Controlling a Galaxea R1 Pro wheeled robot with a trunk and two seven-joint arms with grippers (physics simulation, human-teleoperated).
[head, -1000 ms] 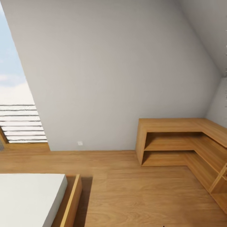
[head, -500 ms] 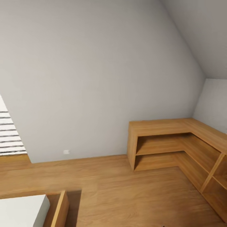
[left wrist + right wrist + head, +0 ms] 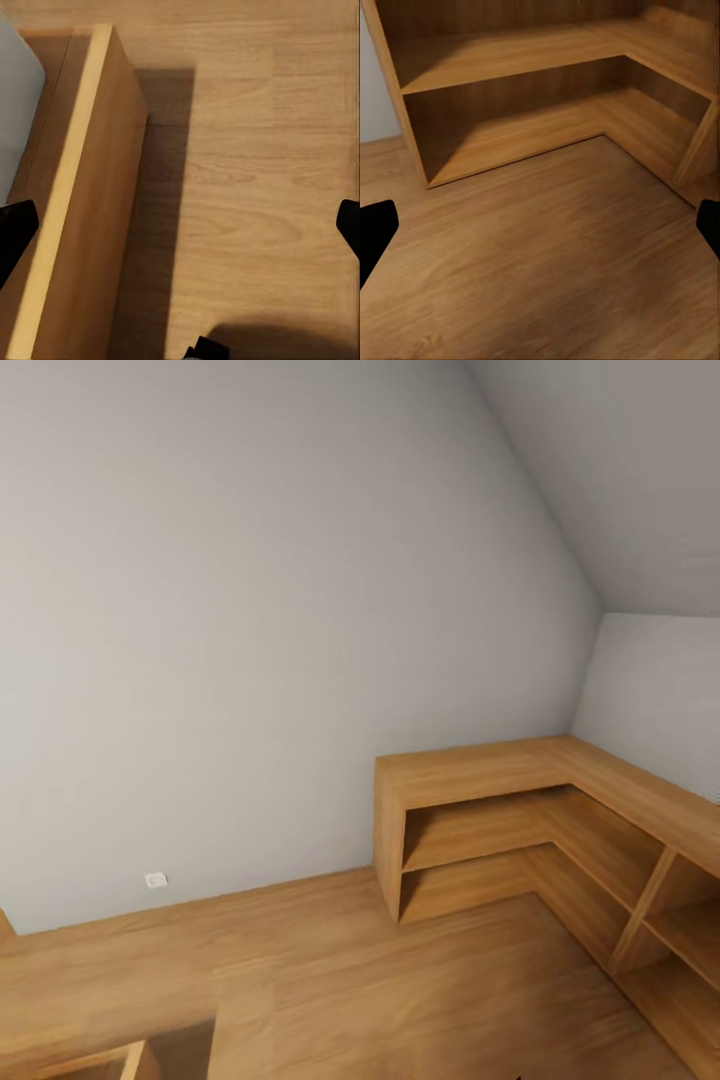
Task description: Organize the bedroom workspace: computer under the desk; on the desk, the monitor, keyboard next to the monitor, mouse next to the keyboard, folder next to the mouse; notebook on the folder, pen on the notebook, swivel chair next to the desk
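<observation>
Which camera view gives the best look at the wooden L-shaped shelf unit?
The head view shows the wooden L-shaped shelf unit best: its top, both wings and the corner against the grey wall are visible. The right wrist view shows it closer, but just its lower shelves. The left wrist view shows the bed frame and floor instead.

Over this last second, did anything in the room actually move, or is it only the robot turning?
Only the view moved: the head camera swung right. The window slid out of frame, the bed shrank to a corner of its wooden frame, and the corner shelf unit drifted left and shows more of its side run. The wall outlet shifted left too. The shelf unit, bed and floor themselves stayed put. Nothing was grasped or released.
</observation>
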